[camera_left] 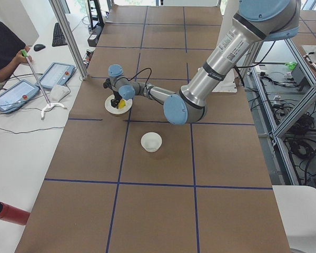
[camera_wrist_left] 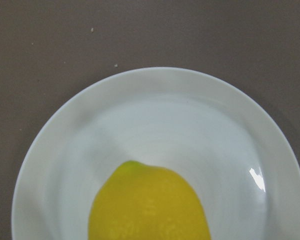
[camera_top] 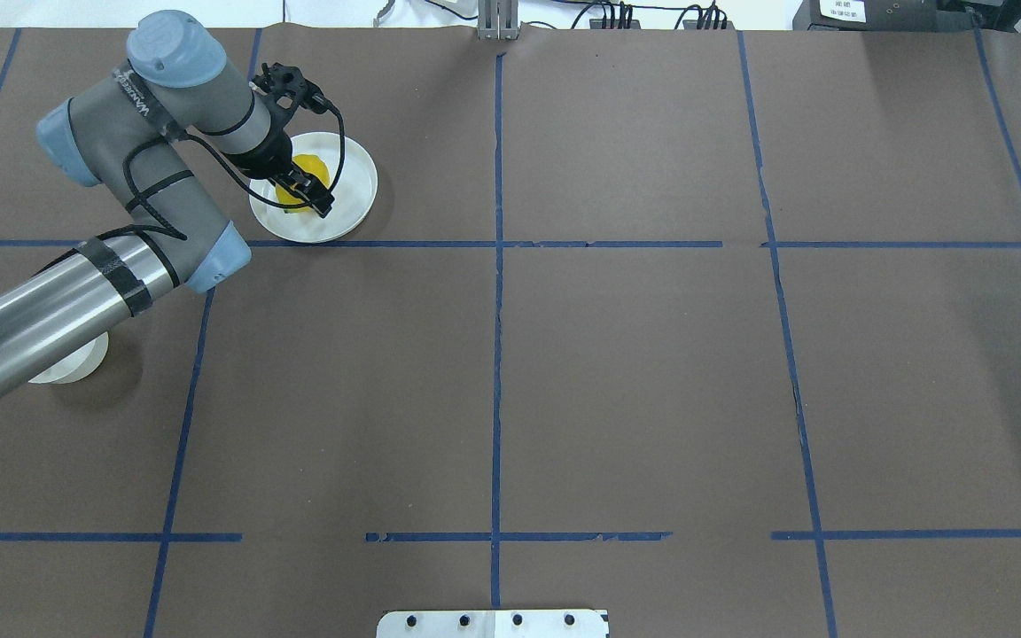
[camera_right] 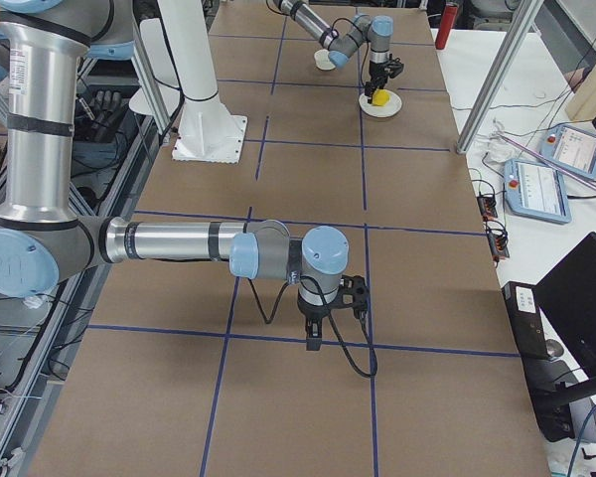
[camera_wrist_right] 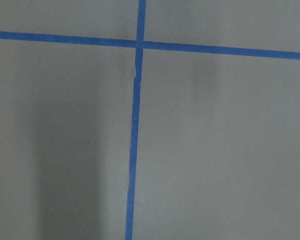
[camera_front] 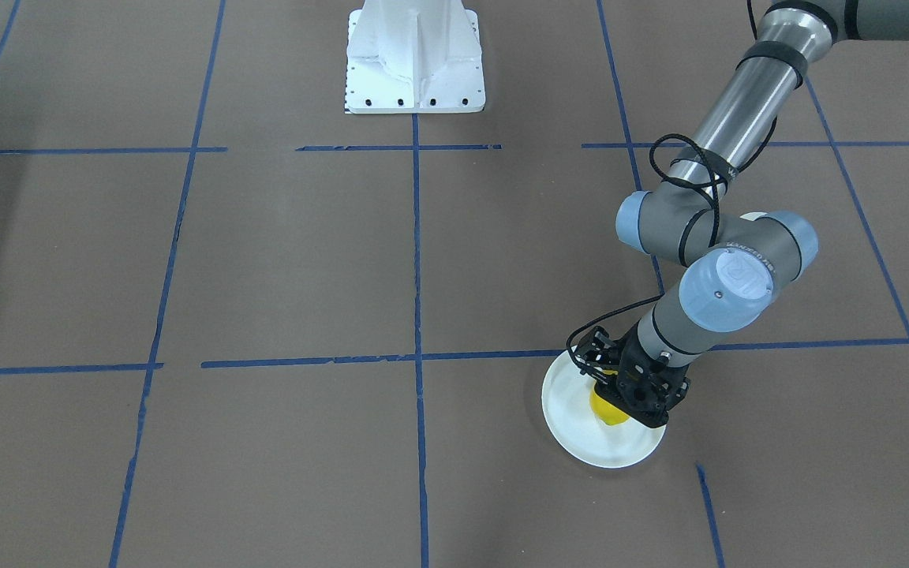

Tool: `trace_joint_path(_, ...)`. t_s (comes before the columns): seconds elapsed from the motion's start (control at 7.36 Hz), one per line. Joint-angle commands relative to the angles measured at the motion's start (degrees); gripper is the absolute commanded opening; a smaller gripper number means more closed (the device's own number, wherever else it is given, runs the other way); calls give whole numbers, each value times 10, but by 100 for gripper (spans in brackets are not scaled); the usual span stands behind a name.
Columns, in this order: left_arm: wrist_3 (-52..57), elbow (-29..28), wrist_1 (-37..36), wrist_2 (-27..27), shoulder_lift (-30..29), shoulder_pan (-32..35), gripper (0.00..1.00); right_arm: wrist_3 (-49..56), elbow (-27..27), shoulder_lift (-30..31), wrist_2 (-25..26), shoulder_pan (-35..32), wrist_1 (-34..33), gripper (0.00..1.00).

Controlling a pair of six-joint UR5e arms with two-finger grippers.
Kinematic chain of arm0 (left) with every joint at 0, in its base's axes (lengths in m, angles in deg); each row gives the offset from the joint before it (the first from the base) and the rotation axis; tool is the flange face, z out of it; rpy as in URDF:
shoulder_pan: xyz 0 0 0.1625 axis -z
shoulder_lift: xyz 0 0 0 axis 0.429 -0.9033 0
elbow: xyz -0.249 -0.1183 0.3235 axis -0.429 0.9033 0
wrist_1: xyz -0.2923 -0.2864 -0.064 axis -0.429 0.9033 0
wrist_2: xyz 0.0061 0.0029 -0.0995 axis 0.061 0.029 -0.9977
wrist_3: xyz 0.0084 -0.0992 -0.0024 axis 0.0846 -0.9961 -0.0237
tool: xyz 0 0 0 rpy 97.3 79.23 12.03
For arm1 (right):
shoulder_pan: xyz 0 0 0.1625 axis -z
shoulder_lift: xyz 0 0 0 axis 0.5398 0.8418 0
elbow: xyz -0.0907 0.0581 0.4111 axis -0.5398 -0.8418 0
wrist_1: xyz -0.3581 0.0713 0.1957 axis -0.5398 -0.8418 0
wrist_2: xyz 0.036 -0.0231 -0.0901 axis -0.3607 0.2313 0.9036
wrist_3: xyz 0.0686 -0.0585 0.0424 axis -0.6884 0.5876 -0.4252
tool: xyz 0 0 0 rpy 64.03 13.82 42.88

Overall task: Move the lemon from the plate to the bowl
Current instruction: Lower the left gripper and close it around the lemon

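The yellow lemon [camera_top: 296, 168] lies on the flat white plate [camera_top: 355, 182] at the table's far left; the left wrist view shows the lemon [camera_wrist_left: 150, 205] close up on the plate [camera_wrist_left: 155, 115]. My left gripper [camera_top: 305, 188] is down over the lemon, fingers on either side; I cannot tell whether they press on it. The small deep white bowl [camera_left: 151, 142] stands empty nearer the robot, mostly hidden under my left arm in the overhead view [camera_top: 76, 363]. My right gripper [camera_right: 313, 343] hangs just above bare table, far from both; I cannot tell if it is open.
Brown table cover with blue tape lines [camera_top: 497, 354]. The robot's white base [camera_front: 415, 59] stands at the near-middle edge. An operator [camera_left: 2, 50] and tablets sit beyond the table's far side.
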Motion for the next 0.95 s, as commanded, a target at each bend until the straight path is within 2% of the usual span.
trace_joint_path(0.0,3,0,20,43,-2,0,94,0,0,0,0,0,0,100)
trace_joint_path(0.41,3,0,22,45,0,-1,86,0,0,0,0,0,0,100)
trace_joint_path(0.54,1,0,21,45,2,-1,66,0,0,0,0,0,0,100)
trace_joint_path(0.68,-4,2,18,45,2,-1,31,0,0,0,0,0,0,100)
trace_joint_path(0.82,-5,17,10,44,2,3,0,0,0,0,0,0,0,100)
